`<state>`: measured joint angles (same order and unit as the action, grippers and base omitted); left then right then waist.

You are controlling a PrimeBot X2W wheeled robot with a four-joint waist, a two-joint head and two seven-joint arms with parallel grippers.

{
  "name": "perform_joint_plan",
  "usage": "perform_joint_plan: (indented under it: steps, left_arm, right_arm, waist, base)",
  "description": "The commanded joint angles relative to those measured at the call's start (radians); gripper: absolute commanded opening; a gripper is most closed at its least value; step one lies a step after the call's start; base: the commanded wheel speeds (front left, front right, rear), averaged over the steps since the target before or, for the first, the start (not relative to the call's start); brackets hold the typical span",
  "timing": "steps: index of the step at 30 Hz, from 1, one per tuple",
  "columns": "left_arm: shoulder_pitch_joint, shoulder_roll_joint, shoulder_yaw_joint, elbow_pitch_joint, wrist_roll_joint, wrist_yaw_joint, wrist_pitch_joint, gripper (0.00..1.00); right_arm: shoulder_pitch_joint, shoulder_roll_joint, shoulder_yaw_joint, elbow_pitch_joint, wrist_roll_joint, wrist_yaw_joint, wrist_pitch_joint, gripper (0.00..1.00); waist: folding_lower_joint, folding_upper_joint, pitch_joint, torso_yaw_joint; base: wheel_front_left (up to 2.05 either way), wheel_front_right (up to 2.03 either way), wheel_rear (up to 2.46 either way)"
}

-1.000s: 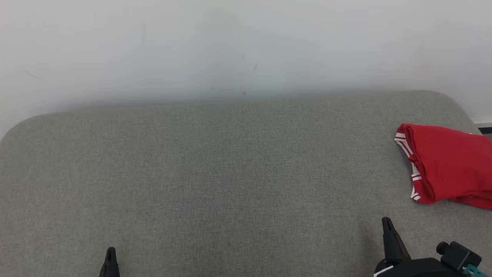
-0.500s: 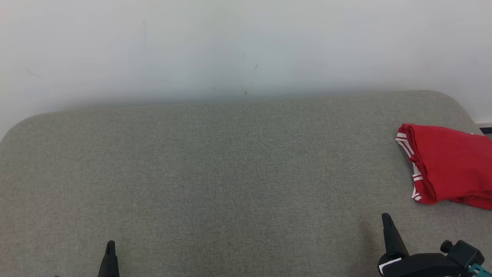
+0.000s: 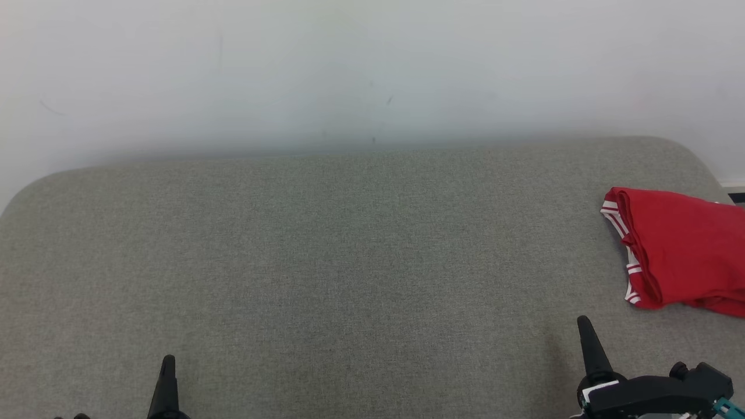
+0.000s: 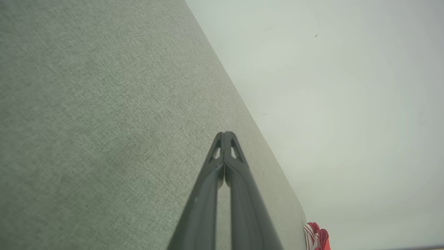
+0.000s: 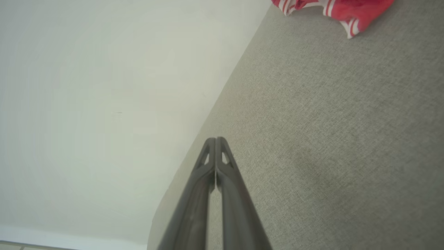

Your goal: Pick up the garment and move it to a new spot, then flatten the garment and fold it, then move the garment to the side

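The garment [image 3: 681,250] is red with white-striped trim, folded into a compact pile at the far right of the grey fabric surface [image 3: 349,262]. Its edge also shows at the top of the right wrist view, garment [image 5: 336,8], and as a small red corner in the left wrist view, garment [image 4: 317,238]. My right gripper [image 3: 584,326] is shut and empty at the lower right, nearer to me than the garment and apart from it. My left gripper [image 3: 168,364] is shut and empty at the lower left. Both wrist views show the fingers pressed together: left gripper [image 4: 224,133], right gripper [image 5: 215,139].
A pale wall [image 3: 372,70] rises directly behind the grey surface. The surface has rounded far corners, and its right edge runs just past the garment. A dark strip of floor trim [image 3: 734,195] shows at the right edge.
Both grippers have crept a little further up the head view, away from me. The garment lies where it was.
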<state>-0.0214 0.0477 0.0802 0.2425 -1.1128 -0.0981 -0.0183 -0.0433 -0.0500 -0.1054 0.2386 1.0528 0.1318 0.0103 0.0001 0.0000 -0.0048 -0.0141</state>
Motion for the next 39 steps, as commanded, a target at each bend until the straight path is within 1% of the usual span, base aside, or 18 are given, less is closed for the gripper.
perform_joint_plan:
  steps: [1,22,39]
  left_arm:
    - [-0.021,0.003,0.006,-0.007,-0.026,-0.007,0.006,0.00]
    - [-0.052,0.003,0.018,-0.003,-0.220,-0.017,0.058,0.00]
    - [-0.071,0.004,0.026,0.000,-0.355,-0.028,0.095,0.00]
  right_arm:
    - [-0.017,0.000,-0.002,-0.007,0.027,-0.001,0.007,0.00]
    - [-0.039,0.000,-0.005,-0.001,0.246,-0.001,0.047,0.00]
    - [-0.054,0.000,-0.007,0.002,0.393,-0.002,0.076,0.00]
  waist:
    - [-0.0001,0.0000,0.000,0.000]
    - [-0.0001,0.0000,0.003,0.005]
    - [-0.0001,0.0000,0.005,0.009]
  base:
    - [0.00,0.00,0.00]
    - [0.00,0.00,0.00]
    - [0.00,0.00,0.00]
